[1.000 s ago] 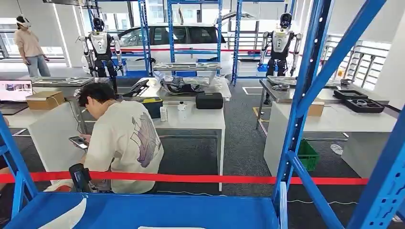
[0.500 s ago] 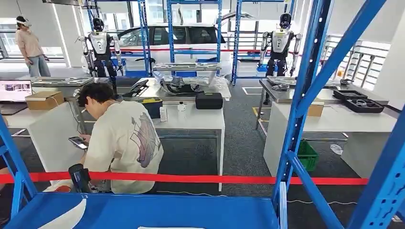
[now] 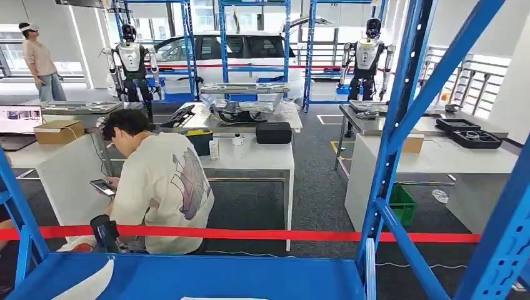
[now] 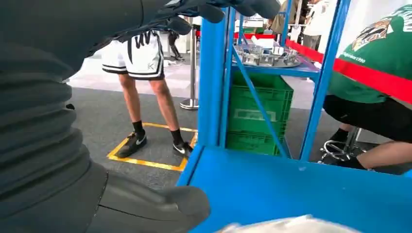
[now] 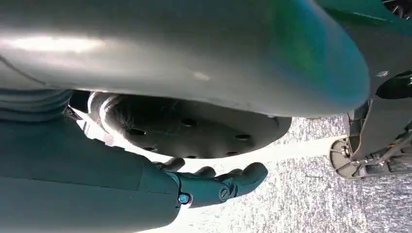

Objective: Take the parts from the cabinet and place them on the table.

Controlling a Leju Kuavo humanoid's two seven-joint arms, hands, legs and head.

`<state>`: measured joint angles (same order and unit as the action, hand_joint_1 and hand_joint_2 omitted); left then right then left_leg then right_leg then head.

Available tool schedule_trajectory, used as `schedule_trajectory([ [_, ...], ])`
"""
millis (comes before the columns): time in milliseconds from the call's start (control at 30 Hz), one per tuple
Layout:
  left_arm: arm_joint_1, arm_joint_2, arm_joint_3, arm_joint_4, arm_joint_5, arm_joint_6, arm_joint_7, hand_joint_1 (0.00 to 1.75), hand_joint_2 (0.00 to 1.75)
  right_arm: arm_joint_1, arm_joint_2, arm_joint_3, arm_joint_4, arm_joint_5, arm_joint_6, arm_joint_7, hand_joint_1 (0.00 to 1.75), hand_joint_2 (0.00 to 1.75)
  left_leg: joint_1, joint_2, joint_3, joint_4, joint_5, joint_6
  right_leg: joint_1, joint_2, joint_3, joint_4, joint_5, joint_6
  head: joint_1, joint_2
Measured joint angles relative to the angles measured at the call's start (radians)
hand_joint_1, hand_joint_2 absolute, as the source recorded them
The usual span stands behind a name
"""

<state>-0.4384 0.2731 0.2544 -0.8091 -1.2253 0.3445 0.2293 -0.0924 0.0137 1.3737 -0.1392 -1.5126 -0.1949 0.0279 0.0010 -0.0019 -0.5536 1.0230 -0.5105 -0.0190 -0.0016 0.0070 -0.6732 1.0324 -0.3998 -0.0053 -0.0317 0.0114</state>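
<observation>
Head view: the blue cabinet (image 3: pixel 400 125) frames the scene, and its blue shelf (image 3: pixel 206 275) spans the lower edge. A white part (image 3: pixel 84 286) lies at the shelf's left front corner, and the edge of a second pale part (image 3: pixel 215 299) shows at the shelf's front edge near the middle. A red barrier tape (image 3: pixel 262 234) runs behind the shelf's rear edge. Beyond the tape a person in a cream shirt (image 3: pixel 159 184) crouches beside a white table (image 3: pixel 250 159).

Left wrist view: the left hand (image 4: pixel 145 204) sits above the shelf's left edge. Thumb low, dark fingers (image 4: pixel 214 9) high, set apart with nothing between them. A pale part (image 4: pixel 291 225) lies on the blue shelf surface just beside the thumb tip; contact cannot be determined. A green crate (image 4: pixel 255 116) stands on the floor beyond the cabinet post.

Right wrist view: the right hand (image 5: pixel 214 187) hangs over grey floor (image 5: pixel 291 199). Its dark fingers lie stretched out side by side, holding nothing.
</observation>
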Motion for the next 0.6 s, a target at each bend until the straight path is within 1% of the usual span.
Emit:
schedule_trajectory([
  [367,-0.013,-0.022,-0.001,0.020,-0.010,0.001,-0.018,0.00,1.75,0.000,0.000,0.000,0.000,0.000,0.000,0.001,0.00,0.00,0.000,0.000,0.001,0.000,0.000,0.000,0.000,0.000,0.000,0.000,0.000,0.000,0.000,0.000],
  [600,-0.013,-0.027,-0.003,0.021,-0.010,-0.001,-0.024,0.00,1.75,0.001,0.000,0.000,0.000,0.000,0.000,0.002,0.00,0.00,0.000,0.000,0.001,0.000,0.000,0.000,0.000,0.000,0.000,0.000,0.000,0.000,0.000,0.000],
])
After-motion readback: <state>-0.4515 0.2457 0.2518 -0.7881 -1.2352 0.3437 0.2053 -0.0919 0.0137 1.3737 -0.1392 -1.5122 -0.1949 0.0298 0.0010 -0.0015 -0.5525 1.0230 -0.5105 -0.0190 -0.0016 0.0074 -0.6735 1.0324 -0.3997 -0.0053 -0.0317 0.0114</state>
